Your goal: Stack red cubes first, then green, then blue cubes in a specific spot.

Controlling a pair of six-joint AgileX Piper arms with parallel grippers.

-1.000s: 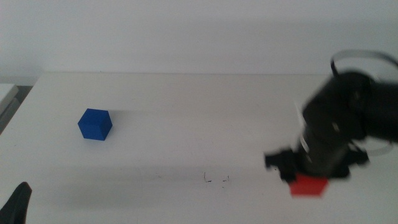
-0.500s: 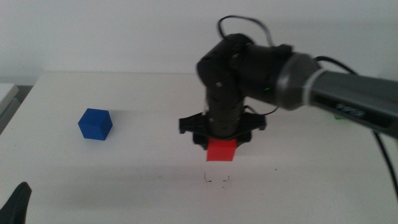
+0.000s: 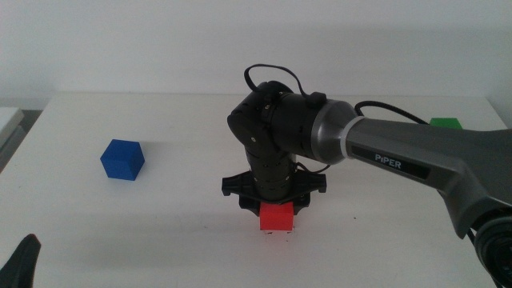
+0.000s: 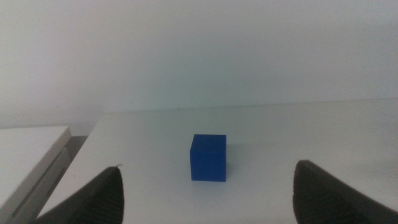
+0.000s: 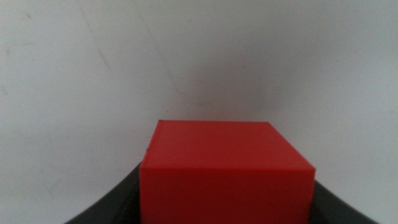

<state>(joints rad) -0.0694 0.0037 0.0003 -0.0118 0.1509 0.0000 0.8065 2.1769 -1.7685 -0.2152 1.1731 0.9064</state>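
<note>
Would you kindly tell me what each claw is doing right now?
Left claw: open, empty, waiting near the blue cube.
Right claw: closed on the red cube at the table's middle.

Colours: three plain cubes on white.
Red cube (image 3: 277, 217) bright matte red, no markings; blue cube (image 3: 122, 159) deep blue; green cube (image 3: 445, 123) green, only partly visible behind the arm. Table (image 3: 160, 216) white with a few small dark marks. Right gripper (image 3: 274, 194) black, arm grey with white "PIPER" lettering. Left gripper (image 4: 205, 199) jaws dark.
</note>
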